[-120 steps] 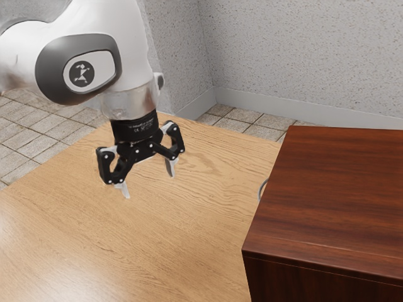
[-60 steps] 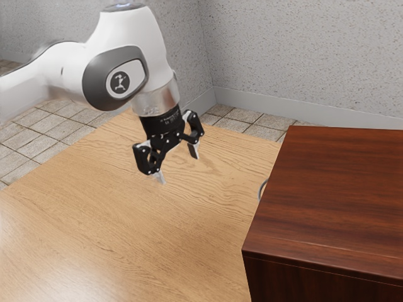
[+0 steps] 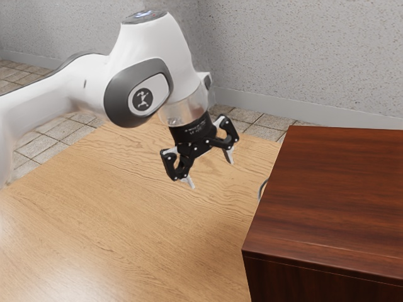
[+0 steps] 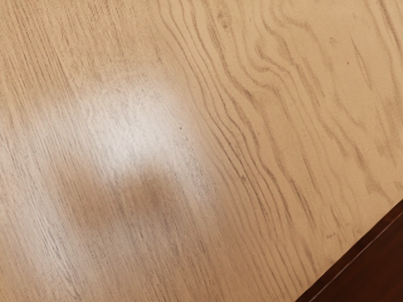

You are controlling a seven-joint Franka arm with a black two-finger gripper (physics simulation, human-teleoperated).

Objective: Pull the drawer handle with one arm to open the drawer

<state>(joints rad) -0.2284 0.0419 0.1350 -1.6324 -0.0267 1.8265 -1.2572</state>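
A dark red-brown wooden cabinet (image 3: pixel 334 195) stands on the light wooden table (image 3: pixel 113 220) at the exterior view's right. A thin grey metal handle (image 3: pixel 261 189) sticks out from its side facing the arm; the drawer front itself is hidden. My black gripper (image 3: pixel 211 168) hangs open above the table, to the left of the handle and well apart from it, with nothing between its fingers. In the wrist view a dark corner of the cabinet (image 4: pixel 371 264) shows beside the bare table top (image 4: pixel 189 145).
Grey speckled walls (image 3: pixel 302 44) with a pale baseboard meet behind the table. A tiled floor (image 3: pixel 44 132) lies beyond the table's far edge. My white arm (image 3: pixel 94 88) reaches in from the exterior view's left.
My gripper has travelled toward the exterior view's right, closer to the cabinet and its handle, and has tilted. It stays open and empty.
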